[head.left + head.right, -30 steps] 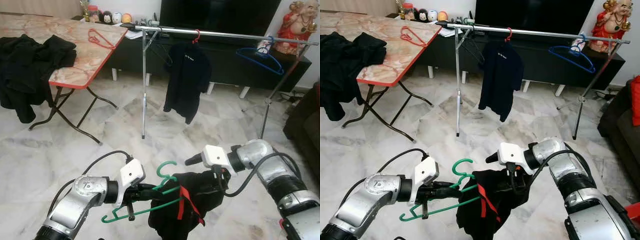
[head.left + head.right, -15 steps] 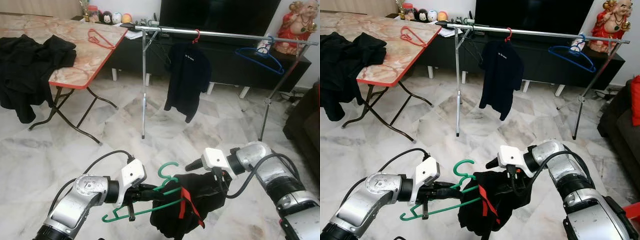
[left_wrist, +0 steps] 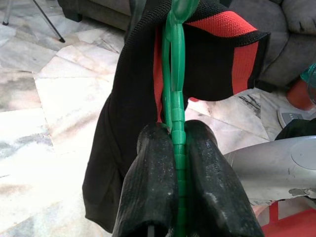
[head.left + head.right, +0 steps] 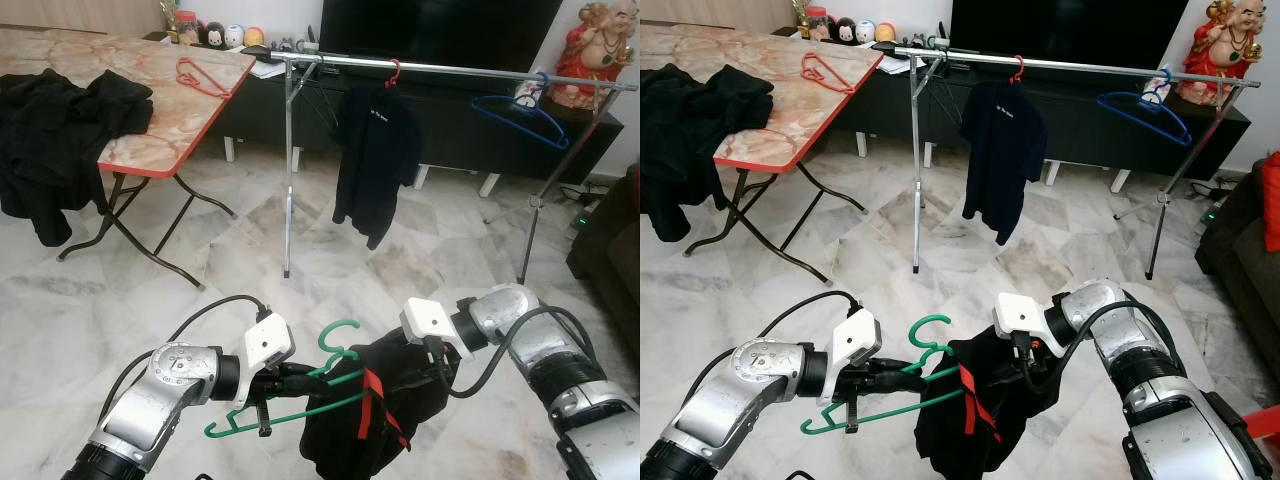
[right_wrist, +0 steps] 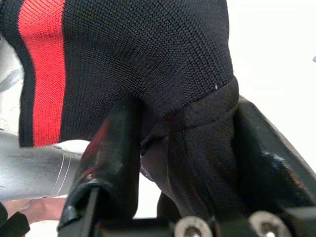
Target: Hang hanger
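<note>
Marble floor, clothes rack

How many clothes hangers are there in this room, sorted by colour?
Green plastic hanger, held by the left gripper with a black-and-red shirt on it: 1
Red hangers, one lying on the marble-top table, one on the metal rail carrying a black shirt: 2
Blue hanger on the rail: 1
Dark hanger at the rail's left end: 1
Total: 5
</note>
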Available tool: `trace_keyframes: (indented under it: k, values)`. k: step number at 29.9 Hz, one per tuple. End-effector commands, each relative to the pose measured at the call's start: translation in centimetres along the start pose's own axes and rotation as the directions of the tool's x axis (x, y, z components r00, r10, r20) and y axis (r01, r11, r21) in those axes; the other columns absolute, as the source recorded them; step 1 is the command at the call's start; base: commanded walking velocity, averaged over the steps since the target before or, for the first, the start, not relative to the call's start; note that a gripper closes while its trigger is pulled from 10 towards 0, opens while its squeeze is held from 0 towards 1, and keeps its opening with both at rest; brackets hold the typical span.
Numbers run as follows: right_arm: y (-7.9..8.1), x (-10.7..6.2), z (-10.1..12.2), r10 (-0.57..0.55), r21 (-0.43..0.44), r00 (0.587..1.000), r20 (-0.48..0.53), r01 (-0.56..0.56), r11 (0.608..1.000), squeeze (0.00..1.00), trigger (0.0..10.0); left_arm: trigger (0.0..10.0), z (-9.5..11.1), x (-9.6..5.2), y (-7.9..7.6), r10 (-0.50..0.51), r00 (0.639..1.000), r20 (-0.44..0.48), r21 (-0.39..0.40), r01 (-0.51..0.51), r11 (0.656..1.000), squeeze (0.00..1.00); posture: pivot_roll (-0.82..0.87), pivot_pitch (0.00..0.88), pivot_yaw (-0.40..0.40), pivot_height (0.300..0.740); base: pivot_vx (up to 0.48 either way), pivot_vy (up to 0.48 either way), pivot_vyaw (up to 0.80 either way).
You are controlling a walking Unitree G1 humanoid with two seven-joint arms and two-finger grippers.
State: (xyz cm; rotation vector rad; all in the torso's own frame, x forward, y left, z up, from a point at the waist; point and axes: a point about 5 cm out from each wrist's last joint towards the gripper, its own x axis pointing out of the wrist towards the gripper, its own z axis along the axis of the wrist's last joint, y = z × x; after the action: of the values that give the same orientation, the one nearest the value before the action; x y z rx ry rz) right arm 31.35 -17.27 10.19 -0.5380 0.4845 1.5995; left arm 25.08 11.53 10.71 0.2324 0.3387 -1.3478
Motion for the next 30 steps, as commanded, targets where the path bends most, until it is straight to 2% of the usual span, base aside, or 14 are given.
trace_keyframes:
  k: [1, 14, 30]
  values:
    - [-0.27, -0.41, 0.36, 0.004, -0.003, 1.0, 0.007, -0.004, 1.0, 0.0, 0.0, 10.0, 1.67, 0.42, -0.16, -0.038, 0.999, 0.039, 0.086, 0.035, 0.996, 0.0, 0.03, 0.0, -0.135, 0.74, 0.0, 0.0, 0.0]
    - [-0.06, -0.11, 0.3, 0.023, 0.008, 0.999, 0.026, -0.023, 1.0, 0.0, 0.0, 10.0, 1.93, 0.66, -0.27, -0.064, 0.998, 0.027, 0.147, 0.059, 0.987, 0.0, 0.03, 0.0, -0.132, 0.74, 0.0, 0.0, 0.0]
    - [0.4, 0.5, 0.11, 0.056, 0.017, 0.998, 0.043, -0.057, 0.998, 0.0, 0.0, 10.0, 1.93, 0.98, -0.31, -0.076, 0.997, 0.02, 0.17, 0.071, 0.983, 0.0, 0.03, 0.0, -0.13, 0.74, 0.0, 0.0, 0.0]
